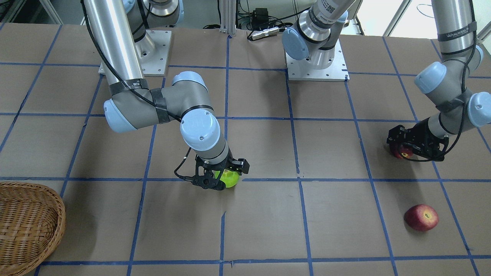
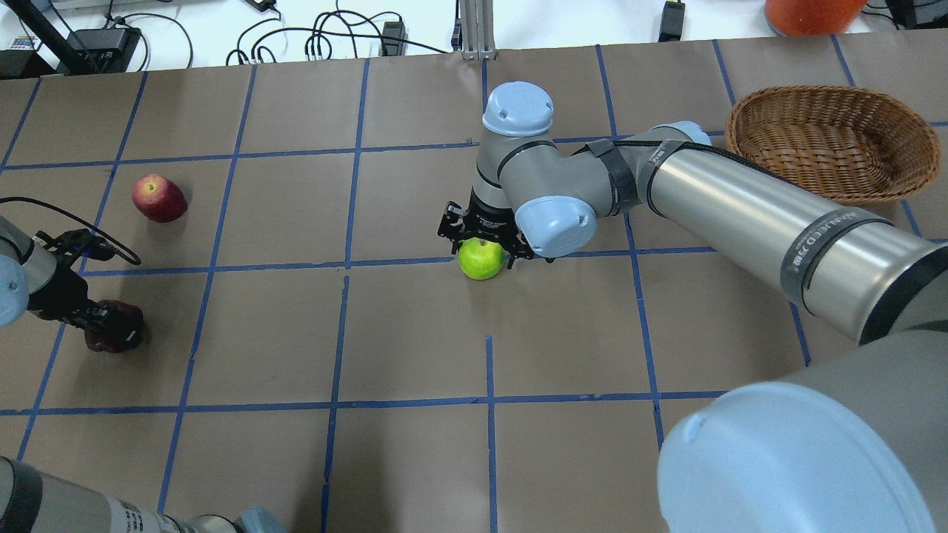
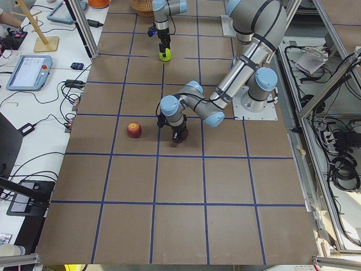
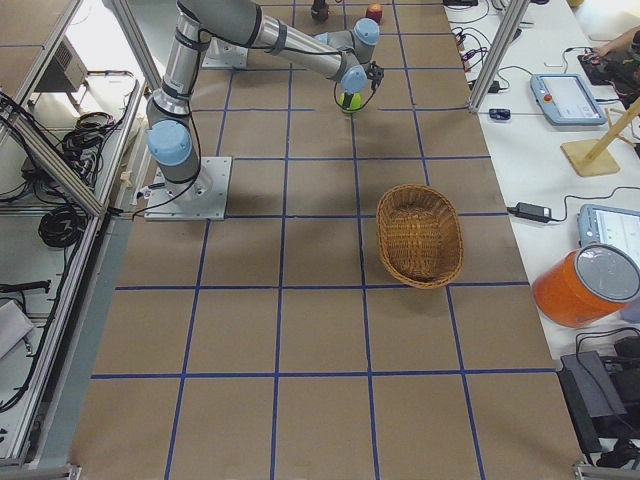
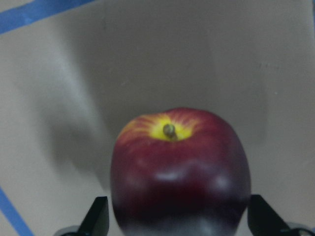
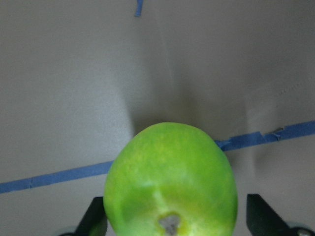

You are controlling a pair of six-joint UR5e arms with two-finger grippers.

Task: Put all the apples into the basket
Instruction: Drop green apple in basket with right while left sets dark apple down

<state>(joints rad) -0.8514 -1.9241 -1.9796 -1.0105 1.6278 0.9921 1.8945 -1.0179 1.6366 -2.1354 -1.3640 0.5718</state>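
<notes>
The lime green apple (image 2: pixel 481 259) sits on the table near the middle. My right gripper (image 2: pixel 483 246) is down over it, open, with a finger (image 6: pixel 96 219) on each side and a small gap showing. The dark maroon apple (image 5: pixel 179 172) sits at the table's left. My left gripper (image 2: pixel 111 322) is down over it, open, and its fingers (image 5: pixel 97 219) flank the apple closely. The red apple (image 2: pixel 158 198) with a yellowish patch lies loose beyond the left gripper. The wicker basket (image 2: pixel 829 141) stands empty at the far right.
The two arm bases (image 1: pixel 316 65) are bolted at the robot's table edge. The right arm's long link (image 2: pixel 740 207) passes close in front of the basket. An orange bucket (image 4: pixel 585 285) and tablets sit on a side table past the basket. Blue tape lines grid the brown table.
</notes>
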